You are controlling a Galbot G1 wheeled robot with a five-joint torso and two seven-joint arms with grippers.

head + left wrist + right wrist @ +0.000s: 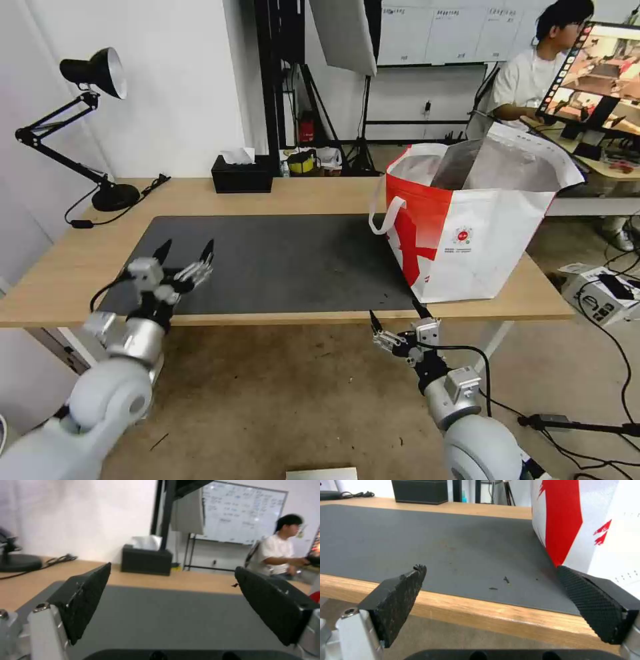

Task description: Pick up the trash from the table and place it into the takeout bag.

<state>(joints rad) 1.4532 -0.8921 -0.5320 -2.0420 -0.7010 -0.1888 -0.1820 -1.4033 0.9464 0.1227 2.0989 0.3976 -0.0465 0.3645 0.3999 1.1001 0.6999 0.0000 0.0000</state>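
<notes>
Table (280, 197): dark grey mat (280, 260) bare from left edge to takeout bag (467, 220), which blocks right end. Black tissue box (242, 175) at far edge, lamp base (115, 197) at far-left corner. Front edge unobstructed.

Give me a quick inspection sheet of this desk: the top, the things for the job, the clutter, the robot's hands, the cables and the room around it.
Surface: light-wood table with a dark grey mat; a few tiny dark crumbs near the mat's front edge.
Job's things: red-and-white takeout bag stands upright and open on the table's right end, partly on the mat; trash: nothing seen.
Clutter: black tissue box and black desk lamp at the back.
End effectors: left end effector open, over the mat's front-left corner; right end effector open, just above the table's front edge, near the bag.
Cables: lamp cord on the table; loose cables on the floor at right.
Surroundings: whiteboard, monitor.
</notes>
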